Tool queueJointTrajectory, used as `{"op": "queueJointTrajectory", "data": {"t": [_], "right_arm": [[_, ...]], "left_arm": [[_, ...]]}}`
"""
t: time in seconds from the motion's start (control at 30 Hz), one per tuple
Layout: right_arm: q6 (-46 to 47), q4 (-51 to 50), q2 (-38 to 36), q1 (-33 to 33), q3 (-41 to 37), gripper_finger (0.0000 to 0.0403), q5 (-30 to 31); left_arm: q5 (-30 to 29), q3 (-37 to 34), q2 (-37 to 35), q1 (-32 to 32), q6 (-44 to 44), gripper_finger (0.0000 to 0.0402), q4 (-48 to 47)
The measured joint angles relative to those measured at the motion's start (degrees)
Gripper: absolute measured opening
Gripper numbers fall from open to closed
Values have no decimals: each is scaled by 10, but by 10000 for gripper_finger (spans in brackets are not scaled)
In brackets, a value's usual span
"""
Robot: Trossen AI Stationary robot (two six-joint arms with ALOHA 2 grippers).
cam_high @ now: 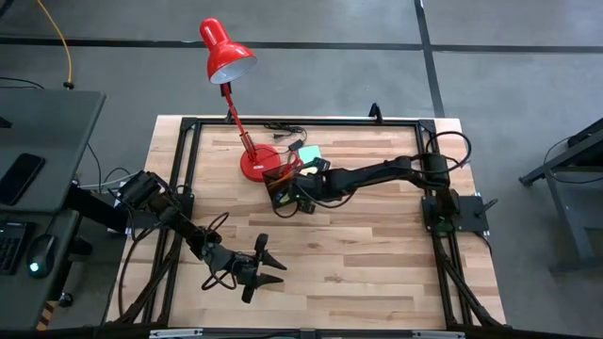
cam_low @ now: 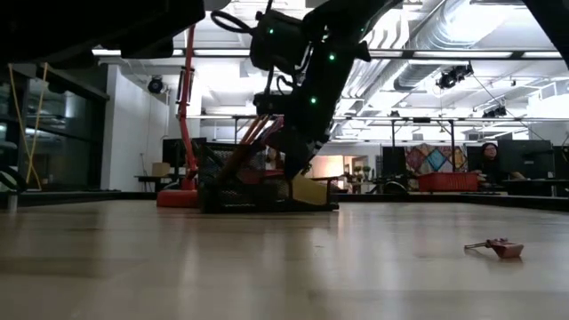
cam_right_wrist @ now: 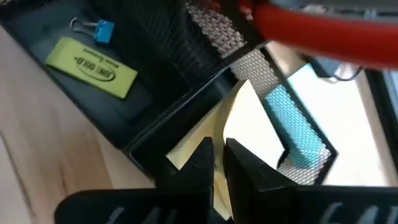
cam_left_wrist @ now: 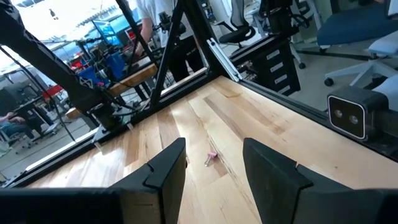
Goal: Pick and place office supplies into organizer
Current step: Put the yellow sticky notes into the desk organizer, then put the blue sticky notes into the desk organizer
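Fingers of the right gripper [cam_right_wrist: 214, 163] are pressed together and sit low over the black organizer [cam_high: 287, 191], which stands on the wooden bench [cam_high: 377, 254] just beside the round base of the red desk lamp [cam_high: 254, 162]. In the right wrist view the fingertips lie against the edge of a yellow sticky-note pad [cam_right_wrist: 239, 134] that leans in one compartment next to a teal pad [cam_right_wrist: 297, 127]; whether they actually pinch the yellow pad cannot be told. The neighbouring compartment holds a yellow-green eraser [cam_right_wrist: 91, 67] and a small blue binder clip [cam_right_wrist: 98, 30]. The left gripper [cam_high: 261, 268] hangs over bare bench toward the front, well apart from the organizer, its fingers spread with nothing between them. Straight ahead of those spread fingers, in the left wrist view, a tiny pink piece [cam_left_wrist: 212, 158] lies flat on the wood, its longer side running roughly in line with the gap between the fingers; what it is cannot be made out. The left arm is clearly the nearer one to this piece, but the next pick would likely fall to the right arm, with the organizer lying away toward the lamp.
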Motion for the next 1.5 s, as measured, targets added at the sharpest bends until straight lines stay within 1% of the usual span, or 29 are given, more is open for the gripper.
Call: {"op": "queueJointTrajectory", "data": {"t": [0.1, 0.17, 0.27, 0.4, 0.47, 0.57, 0.63, 0.77, 0.9, 1.03, 1.17, 1.2, 1.23, 1.33, 1.37, 1.43, 1.5], "right_arm": [[-7, 2, 2, -1, 0, 9, -20], [-16, 6, 2, 1, 0, 22, -20], [-19, 9, 2, 8, 0, 53, -11], [-18, 4, 2, 20, 0, 103, 16], [-18, -2, 0, 27, 0, 126, 15], [-16, -5, -6, 40, 4, 151, 15], [-15, -22, -7, 55, 18, 162, 27], [-17, -69, -7, 87, 47, 168, 88], [-13, -88, -12, 117, 66, 162, 107], [-4, -124, -27, 150, 71, 155, 162], [16, -188, -67, 163, 63, 152, 174], [15, -216, -81, 162, 63, 152, 162], [11, -248, -96, 161, 63, 153, 138], [44, -320, -143, 153, 61, 156, 67], [48, -327, -164, 151, 52, 156, 49], [27, -286, -212, 152, 13, 156, 19], [-8, -215, -260, 153, -52, 152, -43]], "left_arm": [[0, 0, 0, 0, 0, 152, 0], [0, 0, 0, 0, 0, 152, -1], [0, 0, 0, 0, 0, 152, -1], [0, 0, 0, 0, 0, 152, -1], [0, 0, 0, 0, 0, 152, -2], [0, 0, 0, 0, 0, 152, -6], [0, 0, 0, 0, 0, 152, -9], [0, 0, 0, 0, -2, 152, -9], [0, 0, 0, 0, -8, 152, -10], [0, 0, 0, 0, -13, 152, -14], [3, 0, 0, 0, -15, 152, -14], [3, 0, 0, 0, -15, 152, -14], [3, 0, 0, 0, -15, 152, -14], [3, 0, 0, 0, -15, 152, -15], [3, 0, 0, 0, -15, 152, -15], [3, 0, 0, 0, -16, 152, -16], [3, 0, 0, 0, -23, 152, -19]]}}
